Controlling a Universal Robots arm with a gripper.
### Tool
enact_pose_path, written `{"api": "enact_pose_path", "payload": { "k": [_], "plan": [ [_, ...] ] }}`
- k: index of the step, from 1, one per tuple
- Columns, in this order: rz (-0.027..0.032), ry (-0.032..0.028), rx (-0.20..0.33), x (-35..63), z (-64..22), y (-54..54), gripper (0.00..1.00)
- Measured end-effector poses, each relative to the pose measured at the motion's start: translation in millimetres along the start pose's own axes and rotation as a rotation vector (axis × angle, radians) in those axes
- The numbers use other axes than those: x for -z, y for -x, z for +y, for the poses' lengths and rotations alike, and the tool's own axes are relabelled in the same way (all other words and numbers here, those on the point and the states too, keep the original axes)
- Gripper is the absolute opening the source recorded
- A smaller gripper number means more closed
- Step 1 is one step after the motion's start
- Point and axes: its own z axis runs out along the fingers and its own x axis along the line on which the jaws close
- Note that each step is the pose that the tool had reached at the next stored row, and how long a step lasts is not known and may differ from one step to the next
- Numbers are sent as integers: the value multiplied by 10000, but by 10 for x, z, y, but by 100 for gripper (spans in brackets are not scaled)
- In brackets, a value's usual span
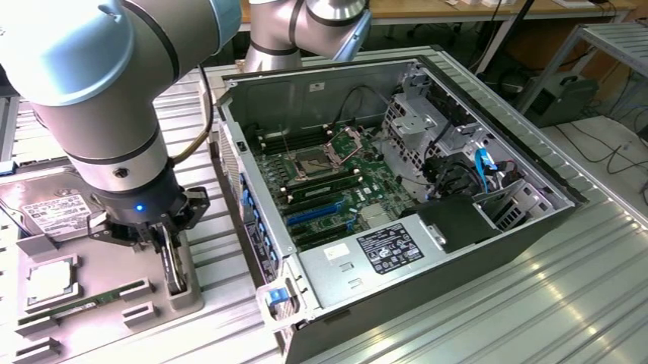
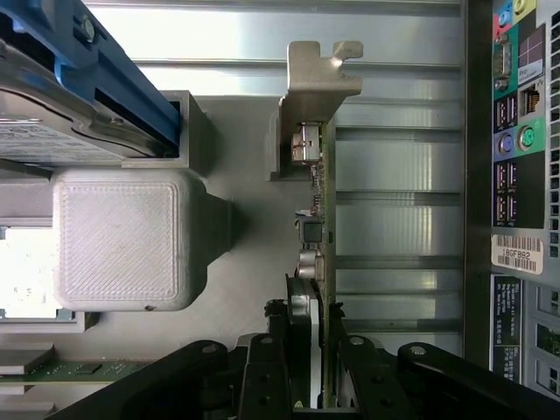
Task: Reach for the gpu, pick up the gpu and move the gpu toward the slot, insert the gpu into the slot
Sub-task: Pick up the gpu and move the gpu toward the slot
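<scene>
The gpu point(image 1: 177, 269) stands on edge in a grey holder point(image 1: 190, 297) on the worktop point(image 1: 526, 303), to the exterior view's left of the open computer case point(image 1: 303, 87). This placing appears meant to leave both faces free for a grasp from above. The hand point(image 2: 313, 376) is closed on the card's two faces, at the end away from its metal bracket point(image 2: 319, 79). The arm hangs upright over the holder, wrist pointing straight down, well apart from the blue slot point(image 1: 312, 212) inside the case
</scene>
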Motion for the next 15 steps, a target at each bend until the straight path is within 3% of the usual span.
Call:
{"api": "enact_pose_path", "payload": {
  "k": [15],
  "plan": [
    [3,-2,0,654,44,11,27]
  ]
}}
